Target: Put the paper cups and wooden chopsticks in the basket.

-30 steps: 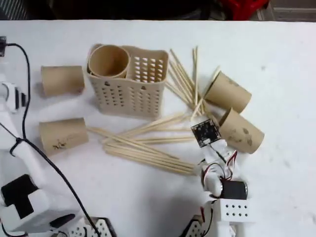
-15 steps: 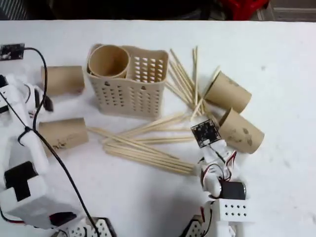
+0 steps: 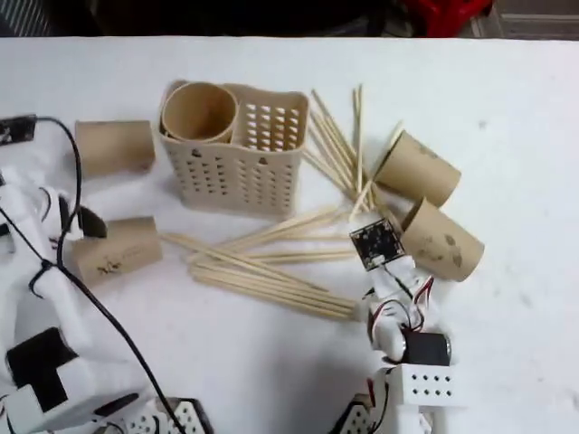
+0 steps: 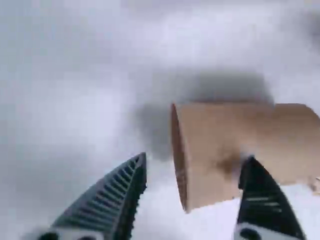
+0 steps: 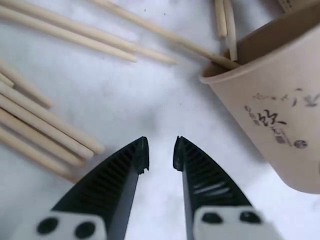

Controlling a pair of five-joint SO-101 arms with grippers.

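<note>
The perforated beige basket (image 3: 237,163) stands at the back left with one paper cup (image 3: 199,110) upright inside it. Two cups lie on their sides left of it, the far cup (image 3: 113,146) and the near cup (image 3: 119,246). My left gripper (image 3: 86,226) is open at the near cup's end (image 4: 240,150), one finger (image 4: 262,192) lying over the cup's side. Two more cups (image 3: 418,168) (image 3: 443,239) lie at the right. Wooden chopsticks (image 3: 271,271) are scattered in front of the basket. My right gripper (image 5: 160,145) stands narrowly open over bare table beside a cup (image 5: 275,110), holding nothing.
More chopsticks (image 3: 339,149) fan out between the basket and the right-hand cups, some under the cups' rims. A black cable (image 3: 72,262) trails along the left arm. The table top is white, with free room at the far right and front centre.
The left arm swung in from the left edge, passed near the far cup, then dropped back to the near cup. The right arm has not moved.
</note>
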